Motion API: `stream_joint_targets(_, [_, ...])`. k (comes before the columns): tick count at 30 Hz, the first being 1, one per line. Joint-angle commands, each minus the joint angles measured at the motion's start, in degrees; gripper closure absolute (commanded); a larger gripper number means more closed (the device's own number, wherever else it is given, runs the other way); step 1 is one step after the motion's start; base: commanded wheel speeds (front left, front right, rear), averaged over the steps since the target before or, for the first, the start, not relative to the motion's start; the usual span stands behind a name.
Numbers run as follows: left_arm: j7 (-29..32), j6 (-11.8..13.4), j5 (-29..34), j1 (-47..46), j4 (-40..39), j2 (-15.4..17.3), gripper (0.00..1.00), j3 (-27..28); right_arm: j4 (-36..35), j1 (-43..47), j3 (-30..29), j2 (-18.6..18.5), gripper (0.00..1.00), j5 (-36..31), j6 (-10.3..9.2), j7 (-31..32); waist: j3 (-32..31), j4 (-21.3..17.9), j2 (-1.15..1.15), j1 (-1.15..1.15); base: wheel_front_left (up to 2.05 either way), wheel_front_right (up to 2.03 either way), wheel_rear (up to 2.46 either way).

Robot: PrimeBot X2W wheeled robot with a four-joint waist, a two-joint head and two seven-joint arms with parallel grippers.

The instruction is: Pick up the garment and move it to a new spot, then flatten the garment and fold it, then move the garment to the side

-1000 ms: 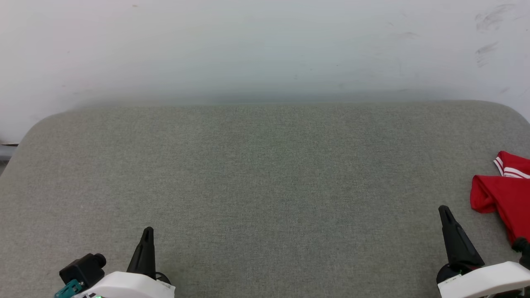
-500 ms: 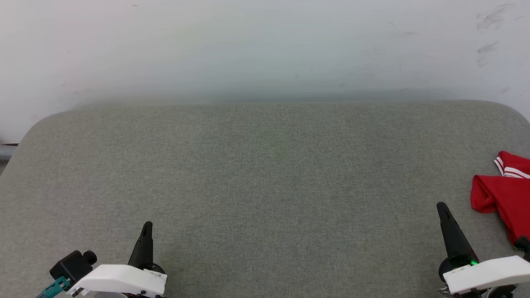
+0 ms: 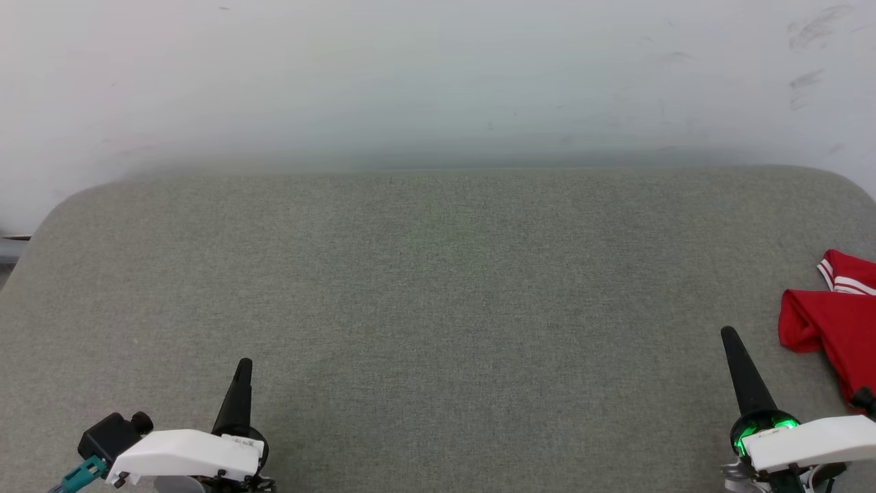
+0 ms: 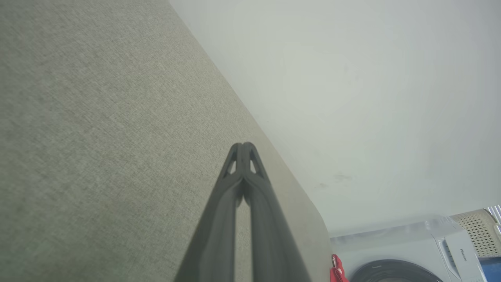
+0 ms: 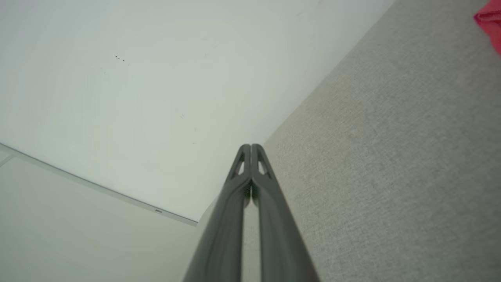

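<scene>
The garment [image 3: 833, 322], red with white-striped trim, lies crumpled at the right edge of the grey table [image 3: 438, 287], partly cut off by the head view's border. A sliver of the garment [image 4: 336, 270] shows far off in the left wrist view, and a corner of the garment [image 5: 489, 19] at the top right of the right wrist view. My left gripper [image 3: 243, 366] hovers at the lower left, shut and holding nothing. My right gripper [image 3: 729, 335] is at the lower right, shut and empty, a short way left of the garment. Fingertips touch in both wrist views: the left gripper [image 4: 243, 145], the right gripper [image 5: 250, 146].
A pale wall [image 3: 438, 82] runs behind the table's far edge. The left wrist view shows a white washing machine [image 4: 415, 254] beyond the table's end. An upright strip at the wall's edge [image 5: 98, 188] appears in the right wrist view.
Both grippers have turned a little at the bottom of the head view, fingertips sitting slightly higher in frame. The garment has not moved.
</scene>
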Motion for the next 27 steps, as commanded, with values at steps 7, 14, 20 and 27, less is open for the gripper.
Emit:
stream_joint_targets(7, [1.45, -0.90, -5.11, -1.92, 0.08, -0.22, 1.00, 0.89, 1.20, -2.31, -0.01, -0.46, 1.00, 5.37, -0.01, 0.37, 0.03, 0.02, 0.00, 0.00, 0.00, 0.00, 0.00])
stream_joint_targets(14, [2.45, -1.26, -9.04, -2.43, 0.40, -0.38, 1.00, 1.35, 2.48, -3.06, -0.07, -0.43, 1.00, 9.42, -0.01, 0.71, 0.06, 0.04, 0.00, 0.00, 0.00, 0.00, 0.00])
stream_joint_targets(20, [3.30, -1.55, -12.19, -2.89, 0.67, -0.55, 1.00, 1.77, 3.51, -3.75, -0.13, -0.40, 1.00, 12.68, -0.01, 0.95, 0.08, 0.06, 0.00, 0.00, 0.00, 0.00, 0.00])
stream_joint_targets(27, [4.20, -2.00, -15.70, -3.29, 0.98, -0.71, 1.00, 2.23, 4.64, -4.37, -0.21, -0.34, 1.00, 16.29, -0.02, 1.25, 0.11, 0.08, 0.00, -0.01, 0.00, 0.00, 0.00])
